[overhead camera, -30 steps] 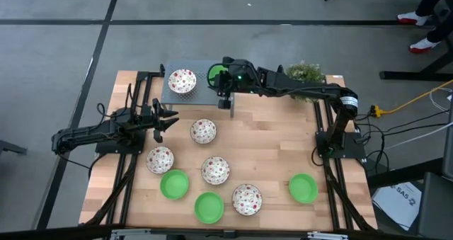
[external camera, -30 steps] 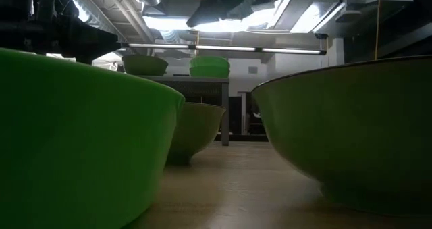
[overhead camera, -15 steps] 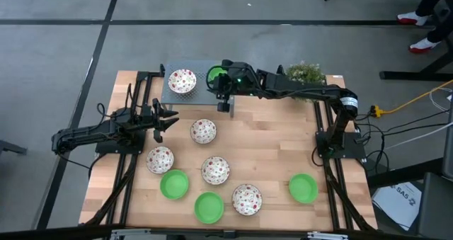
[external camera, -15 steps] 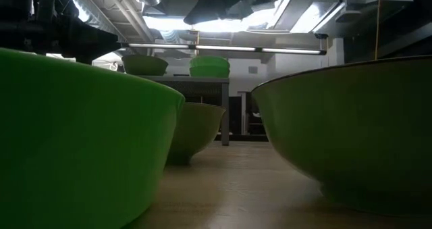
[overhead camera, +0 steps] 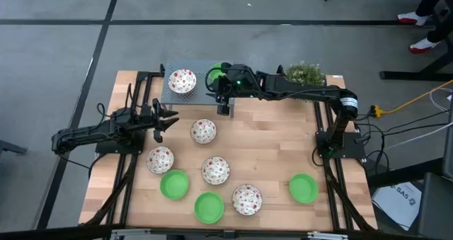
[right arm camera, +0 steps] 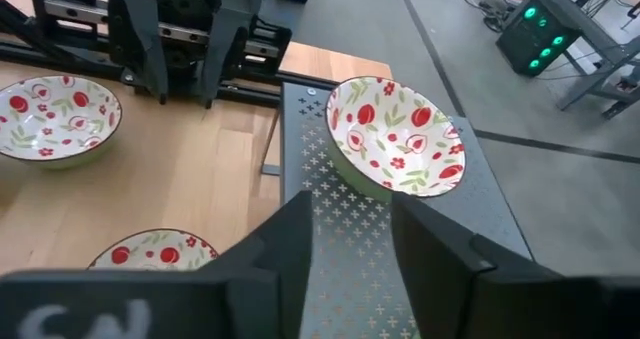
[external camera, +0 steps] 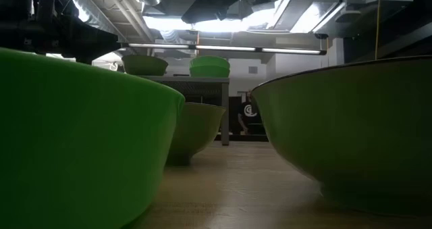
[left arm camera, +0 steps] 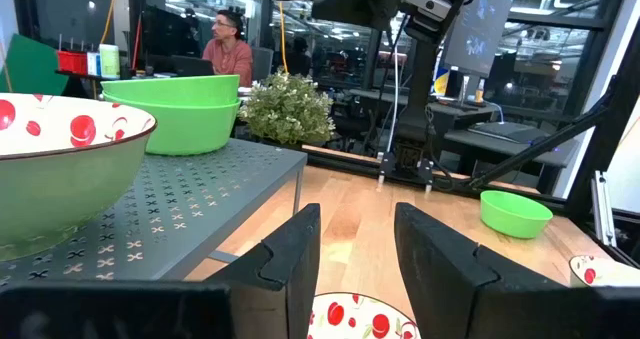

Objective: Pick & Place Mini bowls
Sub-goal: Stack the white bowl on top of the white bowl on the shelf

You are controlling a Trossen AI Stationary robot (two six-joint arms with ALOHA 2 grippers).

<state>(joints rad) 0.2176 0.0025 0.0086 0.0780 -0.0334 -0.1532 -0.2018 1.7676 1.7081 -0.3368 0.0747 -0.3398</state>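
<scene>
R arm stretches from its base at the table's right edge diagonally across to the far middle, long and nearly flat, wrist w/ a green light on it. Right gripper (overhead camera: 224,107) hangs at the arm's tip, pointing more sideways than down, toward the table's left; in its own wrist view the two dark fingers (right arm camera: 285,244) stand apart w/ a clear gap, nothing between them. L arm lies low along the table's left side, elbow back toward the left edge, forearm pointing toward table centre. Left gripper (overhead camera: 164,121) is level, fingers spread; the wrist view shows both fingers (left arm camera: 290,254) parted, nothing held between. The two grippers are well apart.
</scene>
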